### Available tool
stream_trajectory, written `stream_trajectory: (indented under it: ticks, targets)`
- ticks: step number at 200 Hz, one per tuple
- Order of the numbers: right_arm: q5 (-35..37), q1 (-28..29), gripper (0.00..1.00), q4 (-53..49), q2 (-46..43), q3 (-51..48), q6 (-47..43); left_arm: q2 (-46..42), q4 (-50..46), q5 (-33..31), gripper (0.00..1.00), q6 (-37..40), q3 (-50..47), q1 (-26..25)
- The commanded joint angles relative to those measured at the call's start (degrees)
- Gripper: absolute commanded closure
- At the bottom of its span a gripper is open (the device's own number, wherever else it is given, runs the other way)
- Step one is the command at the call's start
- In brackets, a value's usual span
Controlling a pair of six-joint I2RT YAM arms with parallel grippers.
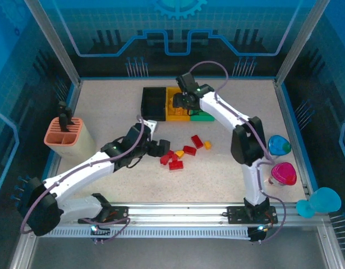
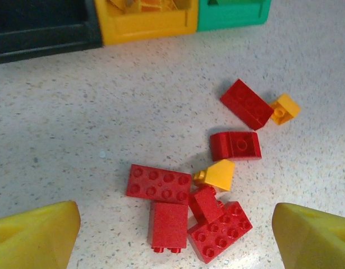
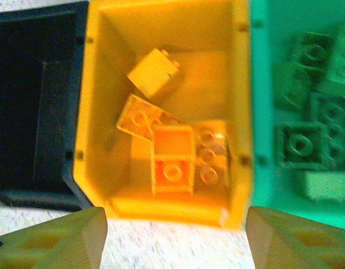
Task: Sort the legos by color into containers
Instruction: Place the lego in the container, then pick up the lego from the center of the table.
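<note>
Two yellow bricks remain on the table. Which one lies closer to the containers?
The small square yellow brick beside the long red brick; the sloped yellow brick sits within the red pile.

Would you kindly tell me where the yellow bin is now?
In the top view, the yellow bin sits at the far side, between the black bin, left, and green bin, right.

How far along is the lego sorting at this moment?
Done: green bricks lie in the green bin, several yellow bricks in the yellow bin. In hand: nothing; the right gripper hangs open over the yellow bin, the left gripper open above the table. Left: six red bricks and two yellow ones lying there; the black bin looks empty.
</note>
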Motion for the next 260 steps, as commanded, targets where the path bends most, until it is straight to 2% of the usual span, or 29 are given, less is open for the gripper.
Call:
stream_trajectory:
  ticks: [1, 28, 59, 88, 115, 206, 260]
  targets:
    - [1.0, -0.1, 0.33, 7.0, -10.0, -8.5, -0.2, 4.1, -2.7, 2.9, 0.11, 3.9, 4.6, -2.2]
    - [-0.9, -1.7, 0.33, 10.5, -17.3, -18.4, 0.5, 10.4, -4.1, 5.8, 0.15, 5.8, 8.2, -4.6]
    - [-2.0, -3.4, 0.33, 13.4, -23.7, -27.6, 1.2, 18.1, -6.3, 6.3, 0.22, 7.8, 12.7, -6.6]
    - [-3.2, -5.1, 0.33, 14.9, -28.0, -34.3, 1.8, 26.7, -11.4, 0.4, 0.24, 12.5, 19.0, -9.1]
    - [-4.1, -6.6, 0.33, 16.0, -31.0, -38.8, 2.3, 33.1, -13.4, -2.0, 0.27, 15.2, 23.3, -9.3]
    - [-6.0, -9.5, 0.34, 19.0, -35.0, -47.8, 3.9, 43.8, -16.6, -4.3, 0.33, 18.3, 31.1, -9.0]
    - [-6.4, -10.2, 0.35, 19.7, -36.1, -50.0, 4.3, 45.3, -18.5, -6.2, 0.35, 18.8, 31.8, -9.0]
